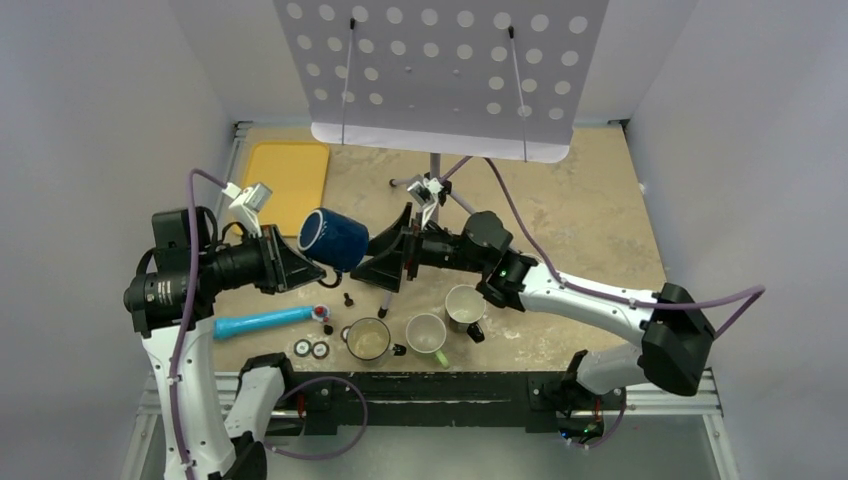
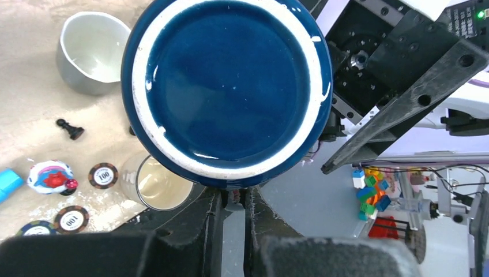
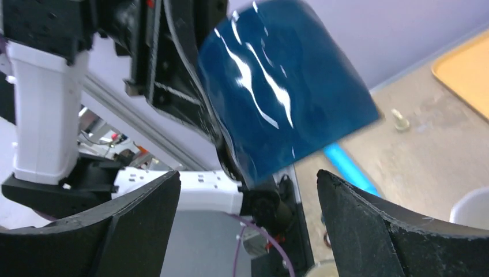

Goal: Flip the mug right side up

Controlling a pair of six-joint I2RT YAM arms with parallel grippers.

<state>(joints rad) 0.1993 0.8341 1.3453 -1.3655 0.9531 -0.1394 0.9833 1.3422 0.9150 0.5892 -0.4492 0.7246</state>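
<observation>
The blue mug [image 1: 334,239] is held in the air on its side above the table, its white-ringed base [image 2: 230,86] facing the left wrist camera. My left gripper [image 1: 290,262] is shut on it from below; in the left wrist view the fingers [image 2: 233,199] pinch a narrow part at the mug's lower edge, most likely the handle, which is hidden. My right gripper [image 1: 378,255] is open and empty, its fingers spread just right of the mug's other end. In the right wrist view the mug [image 3: 282,92] hangs ahead of and above the gap between the open fingers [image 3: 247,176].
Three pale mugs [image 1: 369,338] [image 1: 427,332] [image 1: 465,305] stand upright near the front edge. A blue cylinder [image 1: 262,322], a small toy [image 1: 322,313], poker chips [image 1: 310,349] and a black pawn [image 1: 348,298] lie below the mug. A yellow tray [image 1: 288,170] and a perforated music stand [image 1: 440,70] are at the back.
</observation>
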